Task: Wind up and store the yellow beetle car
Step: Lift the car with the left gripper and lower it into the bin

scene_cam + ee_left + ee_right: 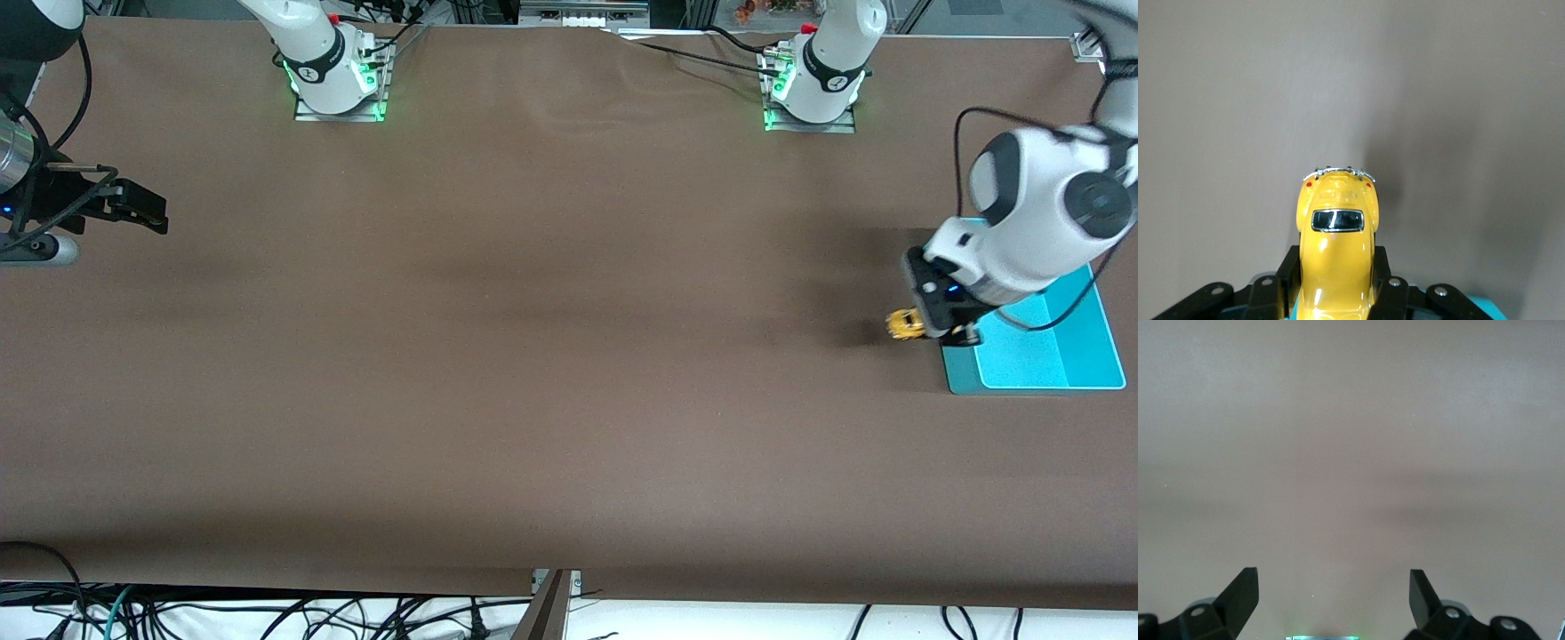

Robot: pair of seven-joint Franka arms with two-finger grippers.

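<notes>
The yellow beetle car [905, 325] is held in my left gripper [935, 331], well above the table beside the teal bin [1083, 354], at the bin's edge toward the right arm's end. In the left wrist view the car [1337, 247] sticks out between the black fingers [1290, 273], its dark window and silvery bumper showing, with a sliver of teal under it. My right gripper [142, 209] waits open and empty over the table at the right arm's end; its spread fingertips [1245, 590] show in the right wrist view.
The brown table [533, 356] stretches between the two arms. The arm bases [338, 76] stand along the table's edge farthest from the front camera. Cables hang below the edge nearest the front camera.
</notes>
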